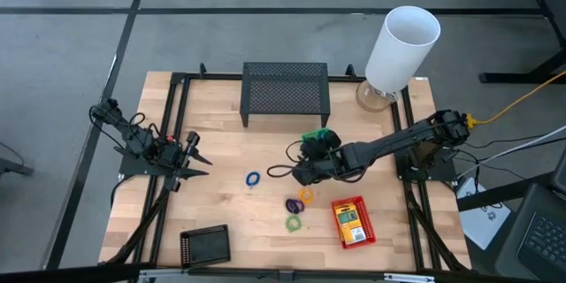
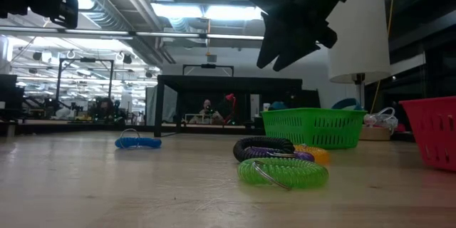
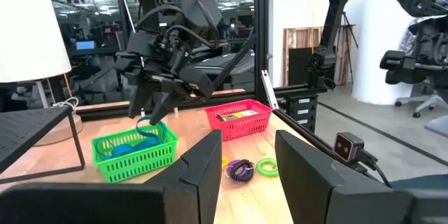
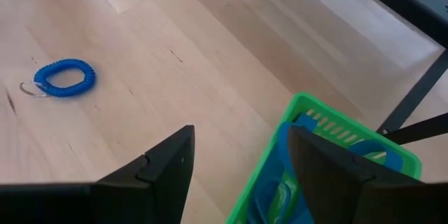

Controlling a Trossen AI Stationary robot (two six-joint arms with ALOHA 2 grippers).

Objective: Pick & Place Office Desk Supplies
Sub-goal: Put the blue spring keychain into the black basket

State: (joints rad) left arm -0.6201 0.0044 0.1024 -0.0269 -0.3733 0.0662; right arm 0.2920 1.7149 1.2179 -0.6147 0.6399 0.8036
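Observation:
A green basket (image 1: pixel 318 136) stands on the table in front of the black mesh stand, with blue band loops (image 4: pixel 280 189) lying in it. My right gripper (image 4: pixel 241 175) hovers open above the basket's near-left edge (image 3: pixel 154 108), nothing between its fingers. On the bare wood lie a blue ring (image 1: pixel 254 179), a purple ring (image 1: pixel 294 204), an orange ring (image 1: pixel 306 195) and a green ring (image 1: pixel 294 223). A red basket (image 1: pixel 352 221) holds a yellow-and-green pack (image 1: pixel 351 224). A black basket (image 1: pixel 205 246) sits near the front edge. My left gripper (image 1: pixel 202 161) waits open at the left, pointing level.
The black mesh stand (image 1: pixel 286 91) stands at the far middle and the tall white cylinder (image 1: pixel 402 46) at the far right. A black frame (image 1: pixel 173 141) runs along the table's sides. Bare wood lies between the blue ring and my left gripper.

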